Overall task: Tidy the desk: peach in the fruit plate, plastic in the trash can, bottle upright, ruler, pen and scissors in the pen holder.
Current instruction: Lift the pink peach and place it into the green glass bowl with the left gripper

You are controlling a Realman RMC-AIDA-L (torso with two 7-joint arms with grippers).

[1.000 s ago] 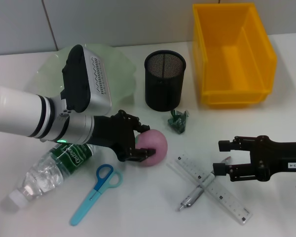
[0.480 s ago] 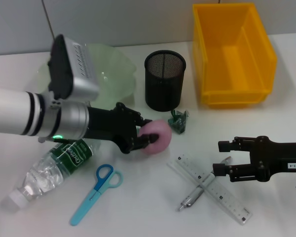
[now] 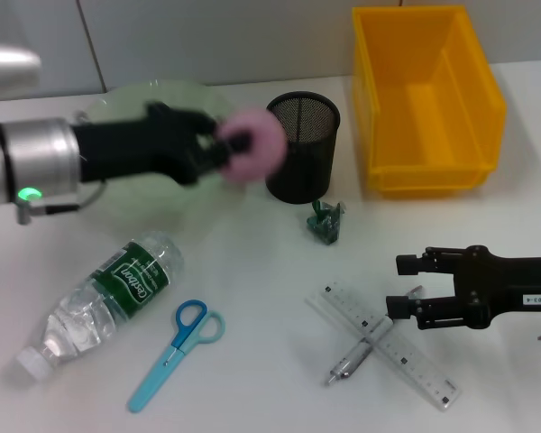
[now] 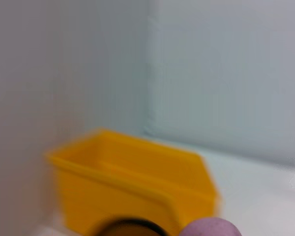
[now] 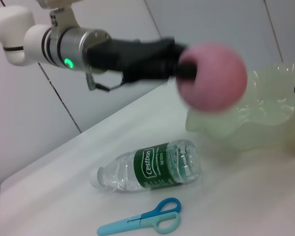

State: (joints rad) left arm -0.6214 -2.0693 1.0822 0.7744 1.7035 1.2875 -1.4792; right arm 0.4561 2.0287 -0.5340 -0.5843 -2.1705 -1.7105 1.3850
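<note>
- The peach is pinched by the left gripper, raised beside the plate.
- The bottle, scissors, ruler and pen are not yet tidied.
- The right gripper is held spread above the ruler.

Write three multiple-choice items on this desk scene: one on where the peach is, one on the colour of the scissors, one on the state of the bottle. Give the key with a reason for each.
1. Where is the peach?
A. Lying on the desk beside the scissors
B. Held in the air by the left gripper, near the pen holder
C. Inside the trash can

2. What colour are the scissors?
A. Blue
B. Red
C. Black

3. What state is the bottle in?
A. Standing upright
B. Lying on its side on the desk
C. Gripped by the right gripper

Key:
1 B: the head and right wrist views show the peach off the desk in the dark fingers, between the fruit plate and the pen holder.
2 A: one handle is dark blue, the other handle and the blade cover are light blue.
3 B: it lies flat, label up, with no gripper touching it.
</note>
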